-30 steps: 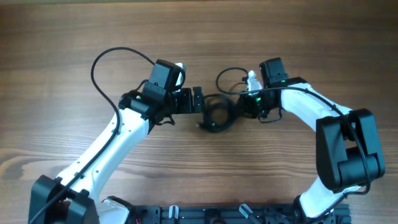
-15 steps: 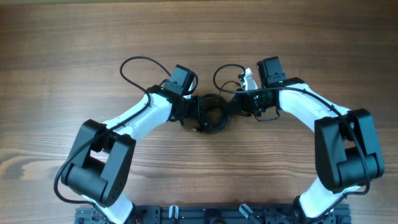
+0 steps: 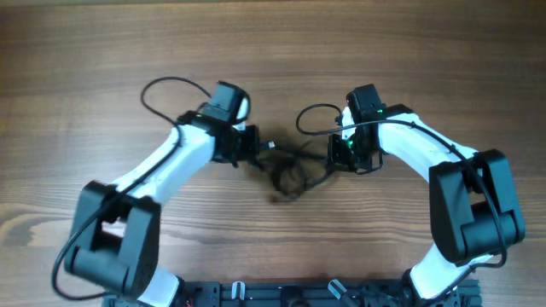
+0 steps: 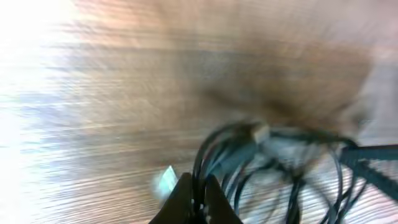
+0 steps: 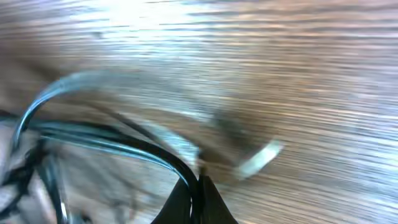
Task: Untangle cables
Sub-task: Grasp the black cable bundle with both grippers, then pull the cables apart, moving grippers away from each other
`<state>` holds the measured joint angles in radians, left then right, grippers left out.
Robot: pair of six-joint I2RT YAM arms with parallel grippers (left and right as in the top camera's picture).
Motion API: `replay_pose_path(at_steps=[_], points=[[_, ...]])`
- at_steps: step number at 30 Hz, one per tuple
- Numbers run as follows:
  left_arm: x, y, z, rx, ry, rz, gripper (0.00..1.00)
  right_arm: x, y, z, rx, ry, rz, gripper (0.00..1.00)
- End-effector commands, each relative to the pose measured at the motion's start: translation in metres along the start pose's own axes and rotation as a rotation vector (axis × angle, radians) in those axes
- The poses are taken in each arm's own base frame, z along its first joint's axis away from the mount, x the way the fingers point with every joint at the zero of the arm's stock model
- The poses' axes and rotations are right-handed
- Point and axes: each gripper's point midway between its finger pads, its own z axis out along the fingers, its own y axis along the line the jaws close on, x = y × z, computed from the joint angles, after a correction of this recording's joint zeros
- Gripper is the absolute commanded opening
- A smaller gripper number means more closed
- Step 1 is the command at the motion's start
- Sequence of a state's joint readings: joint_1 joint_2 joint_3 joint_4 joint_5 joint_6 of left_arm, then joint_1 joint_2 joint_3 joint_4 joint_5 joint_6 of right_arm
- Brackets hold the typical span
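Note:
The cables (image 3: pixel 290 169) are a tangle of thin black cords on the wooden table, stretched between my two grippers. My left gripper (image 3: pixel 258 147) is at the tangle's left end. In the blurred left wrist view its jaws (image 4: pixel 198 200) are pinched on a few black strands, and the other cables (image 4: pixel 280 155) loop away to the right. At the tangle's right end is my right gripper (image 3: pixel 334 153). The right wrist view shows it (image 5: pixel 194 198) shut on one black cable (image 5: pixel 118 144) that curves off to the left. One thin loop (image 3: pixel 309 115) rises above the tangle by the right gripper.
The left arm's own thicker black wire (image 3: pixel 162 85) arcs over the table (image 3: pixel 444 51) behind that arm. The arms' base rail (image 3: pixel 290 294) runs along the front edge. Both wrist views are motion-blurred.
My left gripper went from open beside the tangle to shut on its strands and came down. The compact ring of cables has stretched into a looser, longer tangle. The right gripper stayed shut.

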<state>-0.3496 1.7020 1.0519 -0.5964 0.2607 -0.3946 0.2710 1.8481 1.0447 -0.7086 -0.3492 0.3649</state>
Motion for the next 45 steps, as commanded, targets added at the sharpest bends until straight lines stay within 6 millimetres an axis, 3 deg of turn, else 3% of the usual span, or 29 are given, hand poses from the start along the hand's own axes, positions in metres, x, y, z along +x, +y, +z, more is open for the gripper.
replay_pose_path(at_steps=[1,3,5,6,8,9,13,20,24,27,34,37,45], points=[[-0.035,0.034,-0.046,-0.038,-0.158,-0.096,0.04,-0.008,-0.058,-0.002,0.279,-0.05,0.047,0.04],[-0.041,0.036,-0.06,-0.021,-0.196,-0.109,0.04,-0.011,-0.057,-0.002,0.274,-0.067,0.097,0.04],[-0.04,0.031,-0.062,0.01,-0.192,-0.11,0.05,-0.012,-0.042,0.002,0.189,-0.057,0.06,0.04],[-0.037,0.021,-0.062,0.067,-0.166,-0.104,0.08,-0.012,-0.028,0.004,0.107,-0.042,0.013,0.04],[-0.025,-0.007,-0.063,0.214,-0.099,-0.083,0.17,-0.01,0.032,0.0,-0.228,-0.018,-0.164,0.04],[-0.021,-0.015,-0.062,0.244,-0.079,-0.069,0.25,-0.011,0.052,-0.006,-0.345,-0.02,-0.19,0.04],[-0.005,-0.042,-0.054,0.262,-0.046,0.051,0.45,-0.018,0.114,-0.042,-0.727,-0.051,-0.289,0.04],[0.028,-0.069,-0.024,0.212,0.035,0.177,0.49,-0.035,0.141,-0.069,-0.882,-0.086,-0.265,0.04],[0.038,-0.077,-0.017,0.21,0.059,0.207,0.55,-0.043,0.144,-0.073,-0.884,-0.121,-0.27,0.04],[0.036,-0.073,-0.016,0.18,0.046,0.207,0.57,-0.047,0.143,-0.077,-0.857,-0.156,-0.269,0.04],[0.037,-0.07,-0.009,0.171,0.062,0.201,0.53,-0.052,0.151,-0.116,-0.807,-0.297,-0.31,0.04],[0.031,-0.063,0.0,0.13,0.046,0.182,0.49,-0.045,0.145,-0.111,-0.78,-0.255,-0.268,0.04],[0.013,-0.076,-0.001,0.175,-0.027,0.135,0.5,-0.035,0.146,-0.104,-0.767,-0.219,-0.273,0.04]])
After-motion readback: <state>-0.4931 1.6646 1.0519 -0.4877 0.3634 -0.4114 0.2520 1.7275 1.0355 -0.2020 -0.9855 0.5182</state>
